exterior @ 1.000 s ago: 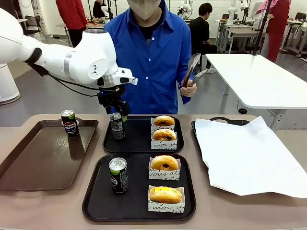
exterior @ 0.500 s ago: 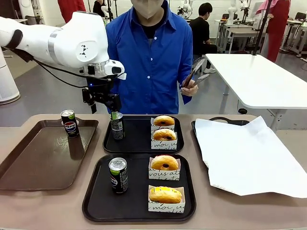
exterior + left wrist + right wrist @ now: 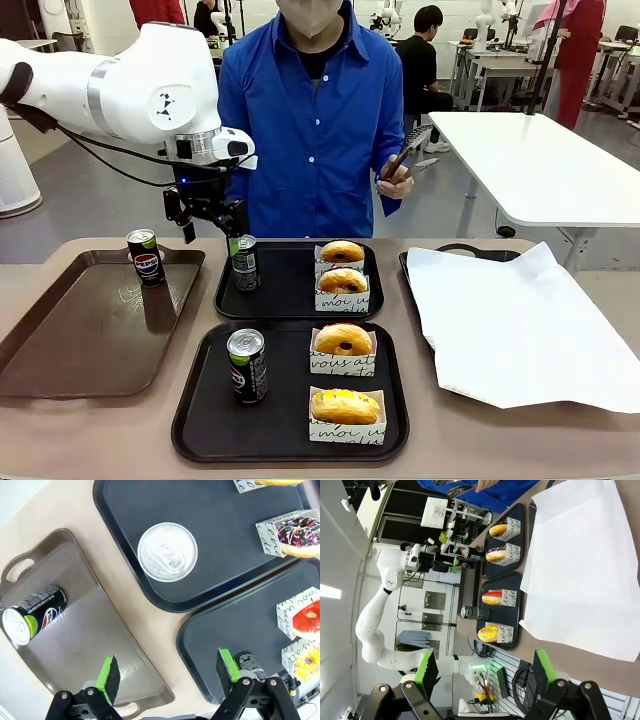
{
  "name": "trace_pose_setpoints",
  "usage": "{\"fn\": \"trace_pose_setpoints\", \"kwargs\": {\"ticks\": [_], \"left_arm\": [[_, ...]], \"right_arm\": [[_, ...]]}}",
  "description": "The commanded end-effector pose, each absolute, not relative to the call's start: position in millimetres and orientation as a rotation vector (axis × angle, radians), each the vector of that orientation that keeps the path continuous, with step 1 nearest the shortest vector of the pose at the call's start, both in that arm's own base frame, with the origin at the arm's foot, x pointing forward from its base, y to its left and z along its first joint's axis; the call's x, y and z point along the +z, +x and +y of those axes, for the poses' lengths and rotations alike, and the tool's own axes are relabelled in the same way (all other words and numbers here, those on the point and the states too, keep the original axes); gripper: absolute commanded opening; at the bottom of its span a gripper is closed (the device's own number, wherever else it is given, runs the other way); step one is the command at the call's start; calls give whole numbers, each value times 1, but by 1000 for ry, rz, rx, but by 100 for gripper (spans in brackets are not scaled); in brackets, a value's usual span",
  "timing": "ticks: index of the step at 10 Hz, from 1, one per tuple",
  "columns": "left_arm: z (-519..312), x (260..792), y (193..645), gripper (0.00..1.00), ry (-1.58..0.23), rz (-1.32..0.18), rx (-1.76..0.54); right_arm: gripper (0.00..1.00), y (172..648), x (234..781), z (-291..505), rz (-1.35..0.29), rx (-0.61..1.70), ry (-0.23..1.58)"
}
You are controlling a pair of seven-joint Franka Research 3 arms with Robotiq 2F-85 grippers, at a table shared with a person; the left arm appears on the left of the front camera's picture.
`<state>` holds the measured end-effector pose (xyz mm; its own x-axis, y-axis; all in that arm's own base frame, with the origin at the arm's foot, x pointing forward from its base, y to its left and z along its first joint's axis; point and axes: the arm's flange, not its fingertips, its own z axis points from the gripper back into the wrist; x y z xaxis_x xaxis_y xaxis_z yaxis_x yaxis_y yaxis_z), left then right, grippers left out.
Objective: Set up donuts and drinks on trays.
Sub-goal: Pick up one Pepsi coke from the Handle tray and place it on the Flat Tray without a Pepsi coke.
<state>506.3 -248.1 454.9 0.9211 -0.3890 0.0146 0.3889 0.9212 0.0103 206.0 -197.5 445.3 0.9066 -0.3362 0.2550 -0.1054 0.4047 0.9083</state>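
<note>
Two black trays lie mid-table. The far tray (image 3: 290,290) holds a greyish can (image 3: 243,262) and two boxed donuts (image 3: 342,252), one of them chocolate (image 3: 299,527). On the near tray (image 3: 200,420) stand a black can (image 3: 247,365), a red-glazed donut (image 3: 343,339) and a yellow one (image 3: 344,405). My left gripper (image 3: 212,222) hangs open just above and left of the greyish can (image 3: 167,552), holding nothing; in its wrist view the left gripper (image 3: 168,672) is wide apart. My right gripper (image 3: 484,669) is open, far from the trays.
A long brown tray (image 3: 60,350) at the left carries a Pepsi can (image 3: 146,256). A white paper sheet (image 3: 520,320) covers another tray at the right. The person stands behind the table holding tongs (image 3: 405,158) in one hand.
My left arm has lifted up and to the left off the greyish can, which stays upright on the far tray. The person's tongs came down a little.
</note>
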Motion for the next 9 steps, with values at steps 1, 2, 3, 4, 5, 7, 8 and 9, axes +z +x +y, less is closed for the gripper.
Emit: {"fn": "trace_pose_setpoints", "kwargs": {"ticks": [1,2,3,4,5,7,8,9], "left_arm": [[-249,456,512,100,5,-15,-403],[-249,456,512,100,5,-15,-403],[-249,456,512,100,5,-15,-403],[-249,456,512,100,5,-15,-403],[-249,454,508,100,6,-15,-400],[-182,489,502,100,-118,-56,-296],[-146,500,488,100,-221,-65,-245],[-115,512,477,100,-310,-72,-219]], "right_arm": [[100,206,445,-198,-448,-140,1164],[100,206,445,-198,-448,-140,1164],[100,206,445,-198,-448,-140,1164],[100,206,445,-198,-448,-140,1164],[100,206,445,-198,-448,-140,1164],[100,206,445,-198,-448,-140,1164],[100,206,445,-198,-448,-140,1164],[100,206,445,-198,-448,-140,1164]]}}
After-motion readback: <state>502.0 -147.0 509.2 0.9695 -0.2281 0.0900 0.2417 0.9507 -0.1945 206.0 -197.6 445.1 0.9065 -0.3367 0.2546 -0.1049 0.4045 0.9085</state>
